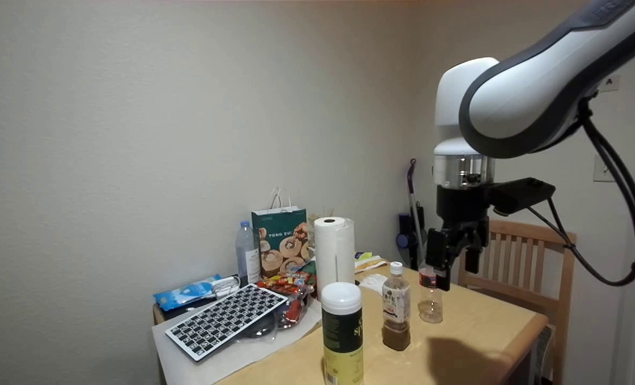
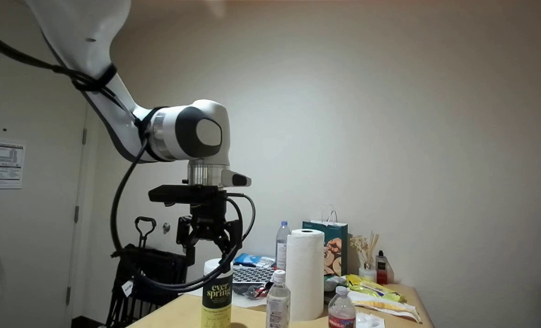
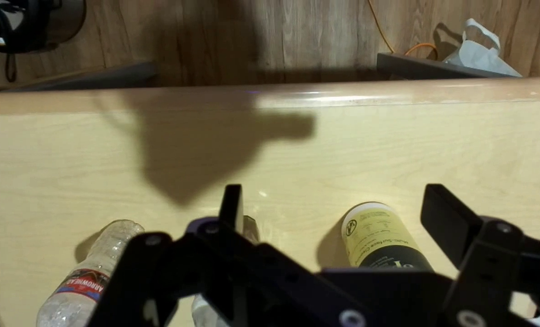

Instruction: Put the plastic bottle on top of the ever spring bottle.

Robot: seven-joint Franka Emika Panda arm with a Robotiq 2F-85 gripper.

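The plastic bottle [image 1: 396, 307] stands upright on the table, clear with brown liquid at the bottom and a pale cap. It also shows in an exterior view [image 2: 278, 304]; in the wrist view it is mostly hidden behind a finger [image 3: 251, 229]. The ever spring bottle [image 1: 342, 331] stands upright beside it, with a white cap, dark label band and yellow-green body. It also shows in an exterior view [image 2: 216, 294] and in the wrist view [image 3: 381, 236]. My gripper [image 1: 458, 271] is open, pointing down, empty and above the table; its fingers are wide apart in the wrist view [image 3: 337, 210].
A clear bottle with a red label [image 1: 431, 307] stands near the plastic bottle. A paper towel roll [image 2: 305, 278], a green paper bag [image 1: 283, 240], a keyboard [image 1: 226, 321] and snack packs [image 2: 373, 289] are behind. The table's edge [image 3: 342, 97] crosses the wrist view.
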